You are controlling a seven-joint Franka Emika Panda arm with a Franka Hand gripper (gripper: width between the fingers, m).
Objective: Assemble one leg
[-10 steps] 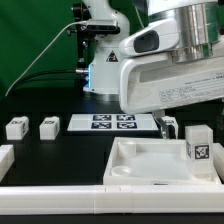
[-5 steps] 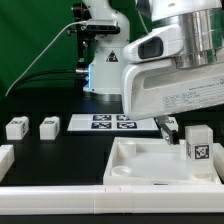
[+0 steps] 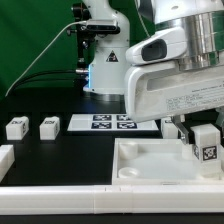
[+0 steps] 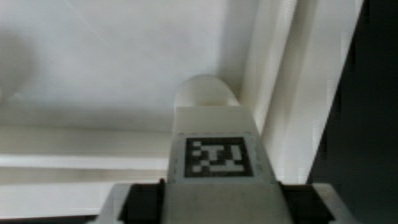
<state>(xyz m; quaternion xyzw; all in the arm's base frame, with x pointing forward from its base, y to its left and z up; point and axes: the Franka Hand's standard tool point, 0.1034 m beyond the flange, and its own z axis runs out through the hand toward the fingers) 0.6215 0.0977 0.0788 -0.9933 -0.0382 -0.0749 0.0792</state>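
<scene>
Gripper [image 3: 203, 133]: jaws closed on one leg [image 3: 207, 150], one finger on each side of the block. In the wrist view the two fingers [image 4: 135, 206] flank the leg [image 4: 217, 135] with no gap showing. The leg's tag faces the camera.

Held leg: upright, in the corner of the white tray-like piece [image 3: 140, 165] at the exterior view's right. The wrist view shows its far end at a rounded socket just inside the raised rim [image 4: 276, 70]. It is resting in place, not hovering above.

Legs counted: four in view, one partly hidden behind the gripper. One is in the gripper. Two loose legs [image 3: 16, 127] [image 3: 48, 126] stand side by side, slightly apart, on the black table [image 3: 70, 150] at the exterior view's left, well apart from the tray-like piece.

Tray-like pieces: one.

Marker board [image 3: 88, 122]: one, flat on the table behind the tray-like piece, four tags showing, its right end hidden by the arm.
</scene>
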